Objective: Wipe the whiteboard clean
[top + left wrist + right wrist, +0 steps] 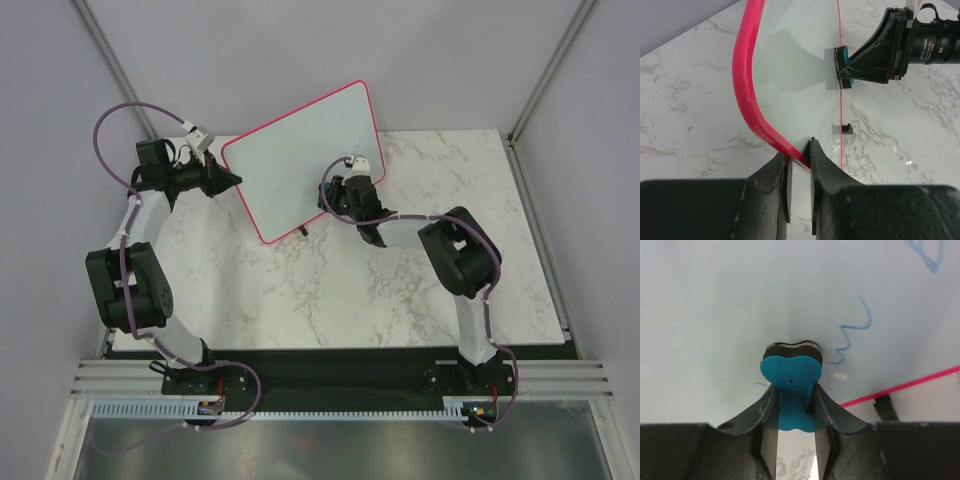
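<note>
Left end effector (799, 156) pinches the one whiteboard (300, 165); right end effector (792, 392) grips one eraser (791, 369) against it.

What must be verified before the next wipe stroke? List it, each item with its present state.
1. Board held: ok; the left gripper has its fingers shut on the whiteboard frame.
2. Eraser held: ok; the right gripper is shut on the eraser.
3. Eraser contact: ok; its felt presses the board.
4. Board blank: not ok; blue handwriting shows right of the eraser.
5. Board's black foot resting on the table: cannot tell.
</note>
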Controlling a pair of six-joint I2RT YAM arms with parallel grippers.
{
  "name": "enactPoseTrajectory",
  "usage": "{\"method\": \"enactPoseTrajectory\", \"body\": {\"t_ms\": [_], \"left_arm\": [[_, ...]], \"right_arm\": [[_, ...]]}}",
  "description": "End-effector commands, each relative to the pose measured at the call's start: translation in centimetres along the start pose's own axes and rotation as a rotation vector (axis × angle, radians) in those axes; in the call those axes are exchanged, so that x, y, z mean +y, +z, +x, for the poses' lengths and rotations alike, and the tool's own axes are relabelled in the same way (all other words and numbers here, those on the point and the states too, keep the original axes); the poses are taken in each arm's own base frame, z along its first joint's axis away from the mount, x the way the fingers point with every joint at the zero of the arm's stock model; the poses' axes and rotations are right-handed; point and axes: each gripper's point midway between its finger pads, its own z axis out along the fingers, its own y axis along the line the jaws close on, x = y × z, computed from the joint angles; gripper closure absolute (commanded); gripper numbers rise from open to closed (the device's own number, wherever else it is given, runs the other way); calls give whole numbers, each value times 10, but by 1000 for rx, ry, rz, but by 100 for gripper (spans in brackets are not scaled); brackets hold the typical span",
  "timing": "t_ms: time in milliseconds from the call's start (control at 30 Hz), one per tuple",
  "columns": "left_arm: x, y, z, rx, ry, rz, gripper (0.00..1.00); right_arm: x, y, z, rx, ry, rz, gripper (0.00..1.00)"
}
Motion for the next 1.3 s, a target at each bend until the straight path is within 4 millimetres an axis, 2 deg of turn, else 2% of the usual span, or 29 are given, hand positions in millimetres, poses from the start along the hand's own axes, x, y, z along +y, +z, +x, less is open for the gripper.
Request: {"method": "enactPoseTrajectory", "body": {"t_ms": [0, 100, 200, 233, 333, 367, 467, 567, 700, 800, 900, 967, 1100, 1167, 1267], "left_arm": [[19, 0, -12, -3, 215, -47, 98], [18, -1, -11, -3, 221, -49, 98], [17, -1, -12, -4, 223, -44, 98], [17, -1, -11, -2, 220, -44, 98], [16, 0, -12, -5, 223, -40, 98], [16, 0, -11, -4, 221, -39, 98], [16, 0, -13, -6, 223, -39, 98], [15, -1, -14, -6, 226, -41, 98], [15, -1, -13, -4, 223, -42, 98], [17, -1, -11, -4, 220, -41, 98], [16, -1, -12, -4, 221, -40, 98], [16, -1, -12, -3, 221, -41, 98], [16, -1, -13, -3, 227, -41, 98], [15, -1, -12, -3, 227, -39, 98], [16, -1, -13, -4, 226, -38, 98]], "right_arm": [[63, 12, -6, -34, 14, -151, 100], [71, 15, 9, -24, 53, -173, 100], [69, 12, 4, -46, 30, -145, 100], [66, 9, -5, -73, 25, -119, 100], [46, 1, -8, -101, 16, -30, 100], [29, 1, -8, -101, 17, 29, 100], [-5, 2, 6, -48, 68, 97, 100], [-22, 2, 27, 15, 110, 137, 100], [-27, 0, 43, 54, 135, 144, 100], [-25, 1, 43, 58, 138, 137, 100], [-17, 0, 31, 42, 131, 121, 100], [-5, -3, 10, 5, 108, 90, 100], [34, -11, -49, -119, 47, -6, 100], [44, -13, -62, -151, 43, -45, 100], [52, -10, -57, -147, 56, -73, 100]]}}
